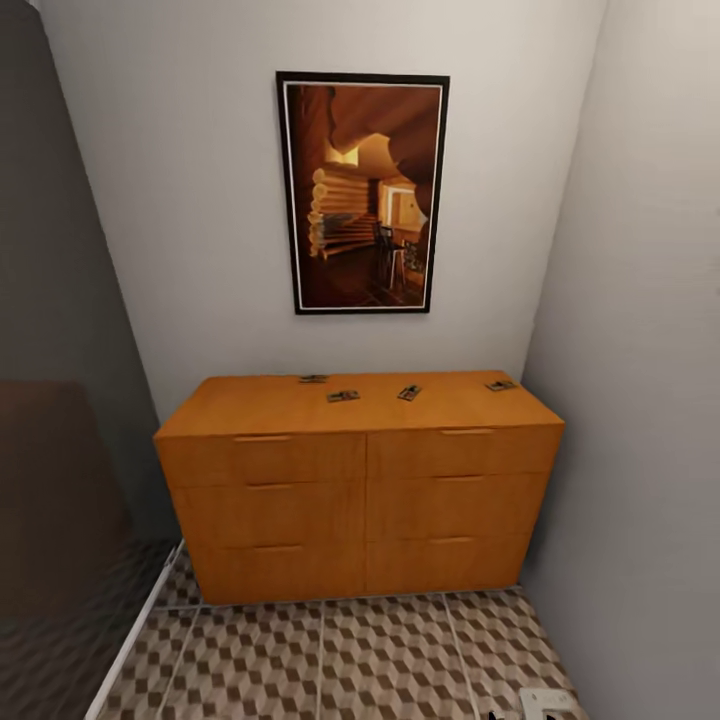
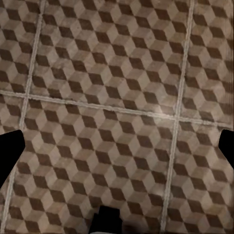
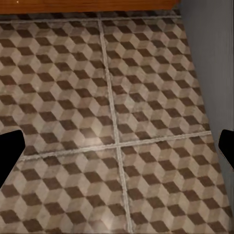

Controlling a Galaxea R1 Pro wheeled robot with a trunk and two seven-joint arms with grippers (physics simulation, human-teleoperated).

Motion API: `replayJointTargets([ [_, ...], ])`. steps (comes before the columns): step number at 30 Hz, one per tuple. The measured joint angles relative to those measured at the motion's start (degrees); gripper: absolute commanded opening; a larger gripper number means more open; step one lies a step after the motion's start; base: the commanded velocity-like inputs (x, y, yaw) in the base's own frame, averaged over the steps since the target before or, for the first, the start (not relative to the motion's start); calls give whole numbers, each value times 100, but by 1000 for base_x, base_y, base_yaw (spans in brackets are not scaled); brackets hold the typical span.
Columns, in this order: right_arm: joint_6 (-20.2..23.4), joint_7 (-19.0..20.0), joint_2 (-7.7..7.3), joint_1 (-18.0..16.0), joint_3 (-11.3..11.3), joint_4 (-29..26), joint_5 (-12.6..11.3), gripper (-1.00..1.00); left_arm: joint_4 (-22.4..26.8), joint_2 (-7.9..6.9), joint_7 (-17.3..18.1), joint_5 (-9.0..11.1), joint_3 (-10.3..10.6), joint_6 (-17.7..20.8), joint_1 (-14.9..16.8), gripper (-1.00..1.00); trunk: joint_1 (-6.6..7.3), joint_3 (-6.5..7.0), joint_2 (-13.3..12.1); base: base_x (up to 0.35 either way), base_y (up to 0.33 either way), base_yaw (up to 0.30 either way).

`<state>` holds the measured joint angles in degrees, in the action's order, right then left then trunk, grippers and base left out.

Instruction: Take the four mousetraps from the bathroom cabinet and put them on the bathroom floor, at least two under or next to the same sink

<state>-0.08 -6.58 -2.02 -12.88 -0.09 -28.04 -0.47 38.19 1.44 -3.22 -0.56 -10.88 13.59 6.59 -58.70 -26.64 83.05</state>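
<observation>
Several mousetraps lie on the flat top of the orange-brown cabinet point(image 1: 360, 500) in the head view: one at the back left point(image 1: 313, 379), two near the middle point(image 1: 342, 396) point(image 1: 409, 392), and one at the right end point(image 1: 501, 385). All its drawers are shut. The cube-patterned bathroom floor point(image 1: 380, 660) stretches in front of it. My left gripper point(image 2: 117, 146) hangs open over bare tiles point(image 2: 117, 73), its dark fingertips point(image 2: 9, 146) wide apart. My right gripper point(image 3: 117, 151) is open too, over tiles point(image 3: 73, 73) near the cabinet's base point(image 3: 87, 5). Both hold nothing.
A framed picture point(image 1: 362, 192) hangs on the wall above the cabinet. A grey wall point(image 1: 640, 400) point(image 3: 209, 58) closes the right side. On the left, a dark translucent panel point(image 1: 60, 500) stands behind a white floor strip point(image 1: 135, 640). A small white part point(image 1: 548, 703) shows at the lower right.
</observation>
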Motion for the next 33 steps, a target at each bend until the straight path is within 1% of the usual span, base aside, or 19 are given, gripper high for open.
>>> replayJointTargets([
  [4,0,0,0,0,0,0,0,100,0,0,0,0,0,0,0,100,0,1,0,327,-1,-259],
  [8,0,-1,2,-1,0,1,0,100,1,0,0,0,0,-2,-1,100,-1,1,0,232,0,-145],
  [23,0,0,2,-2,0,2,0,100,5,9,13,27,13,4,-1,100,-4,1,-1,33,0,-20],
  [33,0,1,3,-2,0,2,0,100,8,63,-1,12,25,6,0,100,215,180,-400,1,0,0],
])
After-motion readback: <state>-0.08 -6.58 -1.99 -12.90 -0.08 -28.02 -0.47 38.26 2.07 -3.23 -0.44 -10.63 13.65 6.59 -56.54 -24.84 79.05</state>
